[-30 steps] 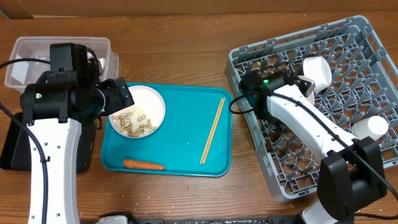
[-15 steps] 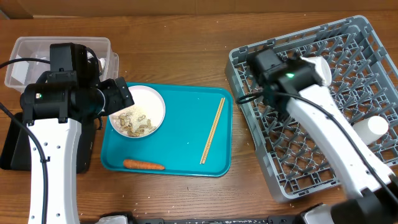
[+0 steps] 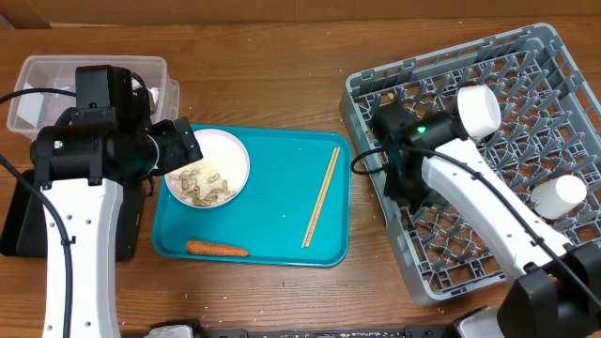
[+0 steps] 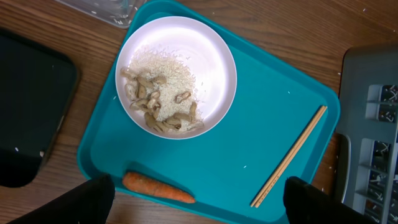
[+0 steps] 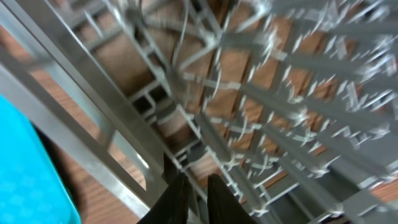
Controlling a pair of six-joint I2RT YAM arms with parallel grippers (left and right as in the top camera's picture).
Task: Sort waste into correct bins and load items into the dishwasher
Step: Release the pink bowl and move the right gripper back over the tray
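1. Two white dishes sit in the grey dish rack (image 3: 563, 122): a cup (image 3: 478, 111) near the far side and another round one (image 3: 560, 194) by the R edge.
2. Not yet loaded or sorted: bowl (image 4: 176, 78) holding rice and beige scraps (image 4: 158, 106), carrot (image 4: 158, 188) and chopsticks (image 4: 289, 157). All lie on the teal tray (image 3: 282, 235), with the carrot at the near edge and the sticks toward the rack side.
3. Bins are far L: clear tub (image 3: 56, 70) at the back and black tray (image 3: 28, 235) just beside the teal tray.
4. L gripper (image 4: 199, 186) hangs above the teal tray with fingers (image 4: 93, 199) spread wide, holding nothing.
5. R gripper (image 5: 199, 199) is low over the rack's L part. Its view is blurred, but the fingers look drawn nearly together, w/ only a slit between and nothing pinched.
6. Step, imo: straightening the dish rack w/ the R arm.
7. Next, I'd send the R gripper to the chopsticks. They're thin and flat on the tray, so that needs a low, square pinch. L could take the carrot to a bin.
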